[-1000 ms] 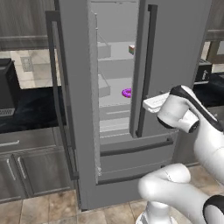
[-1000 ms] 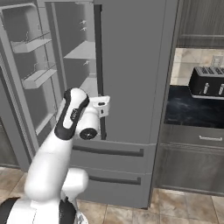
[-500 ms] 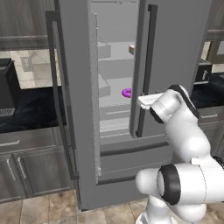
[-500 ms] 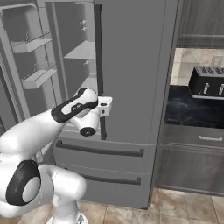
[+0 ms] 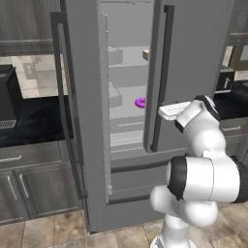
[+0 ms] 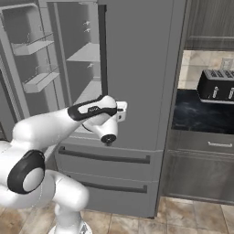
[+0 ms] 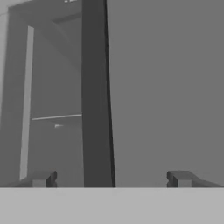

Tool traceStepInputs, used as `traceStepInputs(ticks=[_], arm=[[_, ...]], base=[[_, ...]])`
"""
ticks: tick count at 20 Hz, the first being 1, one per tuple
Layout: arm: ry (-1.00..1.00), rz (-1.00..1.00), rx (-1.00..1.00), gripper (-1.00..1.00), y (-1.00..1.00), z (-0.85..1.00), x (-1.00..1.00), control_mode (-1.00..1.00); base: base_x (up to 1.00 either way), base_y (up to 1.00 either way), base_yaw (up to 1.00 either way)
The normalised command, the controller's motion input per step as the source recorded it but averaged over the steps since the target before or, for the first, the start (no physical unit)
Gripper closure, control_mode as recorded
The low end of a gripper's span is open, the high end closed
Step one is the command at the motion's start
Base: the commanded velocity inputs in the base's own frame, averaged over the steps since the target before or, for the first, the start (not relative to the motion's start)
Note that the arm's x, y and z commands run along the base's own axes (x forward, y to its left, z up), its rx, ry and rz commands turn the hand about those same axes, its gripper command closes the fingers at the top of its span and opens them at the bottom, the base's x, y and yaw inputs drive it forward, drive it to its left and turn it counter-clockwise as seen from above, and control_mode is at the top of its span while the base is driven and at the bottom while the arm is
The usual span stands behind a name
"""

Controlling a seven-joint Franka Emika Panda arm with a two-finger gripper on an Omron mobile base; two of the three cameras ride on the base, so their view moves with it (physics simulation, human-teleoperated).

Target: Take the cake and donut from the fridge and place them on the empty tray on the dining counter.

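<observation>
I see the fridge [image 5: 193,58] with its left door swung wide and the right door shut. My gripper [image 7: 109,179] is open, holding nothing, with its two tips on either side of the dark handle [image 7: 96,96] of the shut door (not touching it, as far as I can tell). The donut [image 5: 140,102] sits on a shelf inside. A small colourful thing, maybe the cake [image 5: 145,54], is on a higher shelf.

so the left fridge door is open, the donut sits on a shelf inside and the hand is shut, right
Not quite: the hand is open, its fingertips standing wide apart in the hand view. The rest holds: the fridge has its left door open and the donut sits on a shelf inside.
</observation>
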Motion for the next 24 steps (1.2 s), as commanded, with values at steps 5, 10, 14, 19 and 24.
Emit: traceStepInputs(ticks=[5,10,14,19,24], arm=[[-0.04,0.03,-0.01,-1.00,0.17,0.01,0.00,-1.00],[-0.05,0.00,-0.02,-1.00,0.35,0.03,0.04,-1.00],[0.00,0.00,0.00,-1.00,0.11,0.00,0.24,-1.00],[0.00,0.00,0.01,-1.00,-0.06,0.00,0.25,-1.00],[0.00,0.00,0.02,-1.00,0.00,0.00,0.26,-1.00]], base=[[0.00,0.00,0.00],[0.00,0.00,0.00],[0.00,0.00,0.00],[0.00,0.00,0.00],[0.00,0.00,0.00]])
